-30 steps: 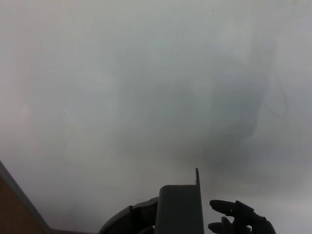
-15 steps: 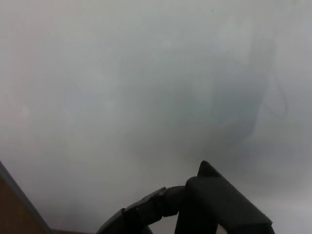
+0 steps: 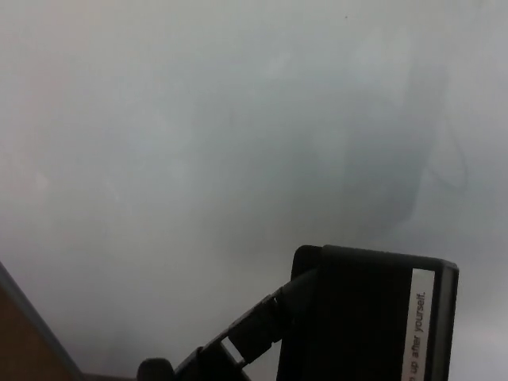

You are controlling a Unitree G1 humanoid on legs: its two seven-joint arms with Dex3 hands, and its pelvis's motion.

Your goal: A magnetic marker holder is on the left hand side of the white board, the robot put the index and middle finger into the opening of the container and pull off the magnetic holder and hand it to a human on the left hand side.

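Note:
The magnetic marker holder is a black box at the bottom right of the head view, in front of the whiteboard. Its broad face is turned toward me, and a white label strip with small print runs down its right side. My left hand comes up from the bottom edge, and its black fingers reach to the holder's left side and grip it there. Most of the hand is cut off by the frame edge. My right hand does not show.
The whiteboard fills nearly the whole view, with a faint dark reflection at the right. Its grey frame edge runs diagonally across the bottom left corner, with a brown surface behind it.
The holder has turned from edge-on to broad face toward me, and now looks larger and further right. The dark fingers seen at the bottom right a second ago are gone from view.

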